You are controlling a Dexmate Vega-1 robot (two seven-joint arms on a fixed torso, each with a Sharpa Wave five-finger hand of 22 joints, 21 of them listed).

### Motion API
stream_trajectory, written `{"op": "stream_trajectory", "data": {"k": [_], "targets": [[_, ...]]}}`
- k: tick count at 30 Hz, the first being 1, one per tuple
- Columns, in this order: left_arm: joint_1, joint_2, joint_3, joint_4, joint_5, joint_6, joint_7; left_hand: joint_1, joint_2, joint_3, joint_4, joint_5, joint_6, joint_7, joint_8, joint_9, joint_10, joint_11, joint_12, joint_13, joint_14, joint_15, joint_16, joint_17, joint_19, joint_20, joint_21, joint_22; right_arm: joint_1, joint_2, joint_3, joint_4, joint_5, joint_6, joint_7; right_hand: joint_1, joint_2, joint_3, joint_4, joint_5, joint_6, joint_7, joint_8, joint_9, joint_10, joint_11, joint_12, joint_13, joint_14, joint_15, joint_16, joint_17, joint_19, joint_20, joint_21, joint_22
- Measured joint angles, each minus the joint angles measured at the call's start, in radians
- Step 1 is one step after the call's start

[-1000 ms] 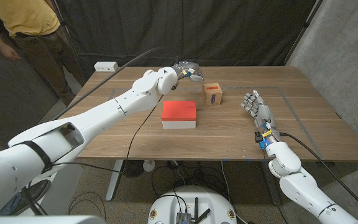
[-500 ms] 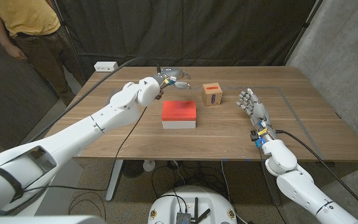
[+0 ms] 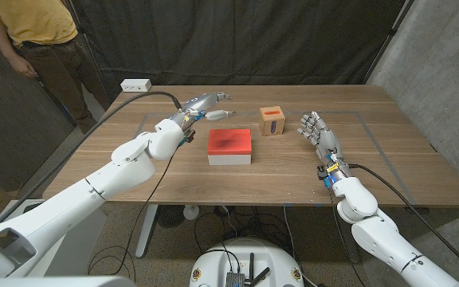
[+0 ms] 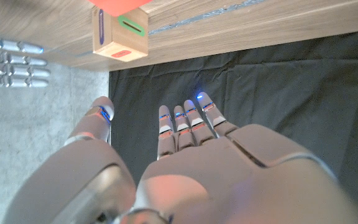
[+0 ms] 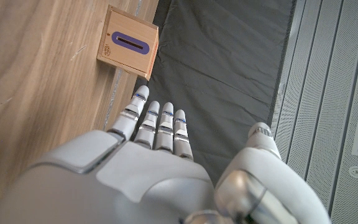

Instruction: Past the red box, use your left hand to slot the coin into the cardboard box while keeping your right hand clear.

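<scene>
Whereas the left hand (image 3: 204, 103) reached past the red box (image 3: 229, 146) toward the cardboard box (image 3: 272, 121) one second ago, it now sits at about 11 o'clock from the red box, well apart from the cardboard box. Its fingers are extended and apart, and the left wrist view shows nothing held in them. No coin can be seen in any view. Judged from the retreat with nothing in the fingers, the coin has probably gone into the cardboard box, but no frame confirms it.

From left to right in the head view:
- A person in a yellow shirt (image 3: 30, 24) stands at the 10 o'clock corner of the scene, off the table.
- A white power strip (image 3: 135, 84) lies on the far left corner of the table.
- The red box, red on top with white sides, lies near the table's centre.
- The cardboard box stands at about 1 o'clock from the red box, with a red-ringed slot on its top and further coloured slots on its sides in the left wrist view.
- The right hand (image 3: 318, 131) stands at about 3 o'clock from the cardboard box, apart from it, fingers spread and holding nothing. It is clear of the left hand.

The wooden table (image 3: 389, 163) has a dark walnut grain. Black curtains (image 3: 293, 40) hang behind it, and a grey panelled wall (image 3: 445, 72) closes the right side.
</scene>
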Motion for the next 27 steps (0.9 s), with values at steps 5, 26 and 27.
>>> {"op": "stream_trajectory", "data": {"k": [5,26,27], "targets": [[0.084,-0.017,-0.060,0.016,-0.111,-0.074,0.068,-0.026,-0.015,-0.016,0.008,-0.004,-0.012,0.002,0.000,0.000,-0.013,0.004,-0.008,0.000,-0.011,0.000,-0.011,0.000,-0.004,0.004,-0.013,0.000,-0.006,-0.006,0.000,-0.002,0.007,0.009,0.013,0.000,0.000,-0.004,-0.004,0.000,-0.048,-0.012,-0.017,0.000,-0.035,-0.009,-0.009,-0.001,-0.019,-0.007,-0.008,0.000,-0.010,-0.010,0.000,0.000],[0.272,-0.177,-0.171,0.250,-0.595,-0.487,0.124,-0.104,-0.035,-0.054,0.018,-0.015,-0.001,0.008,0.004,-0.009,0.020,-0.002,-0.009,-0.005,0.026,0.000,-0.025,0.000,0.031,-0.002,-0.055,0.000,-0.037,-0.032,0.017,0.001,0.016,0.051,0.054,-0.004,-0.015,-0.009,-0.001,0.000,-0.080,-0.009,-0.006,0.000,-0.065,-0.005,-0.009,-0.005,-0.055,-0.002,-0.015,0.000,-0.041,-0.012,-0.004,0.000],[0.274,-0.185,-0.172,0.263,-0.614,-0.507,0.118,-0.109,-0.035,-0.054,0.018,-0.015,0.000,0.008,0.004,-0.009,0.020,-0.002,-0.009,-0.005,0.026,0.000,-0.032,0.000,0.031,-0.002,-0.061,0.000,-0.038,-0.032,0.017,0.002,0.017,0.052,0.055,-0.004,-0.015,-0.009,-0.001,0.000,-0.080,-0.009,-0.006,0.000,-0.065,-0.005,-0.009,-0.005,-0.055,-0.002,-0.015,0.000,-0.041,-0.012,-0.004,0.000]]}}
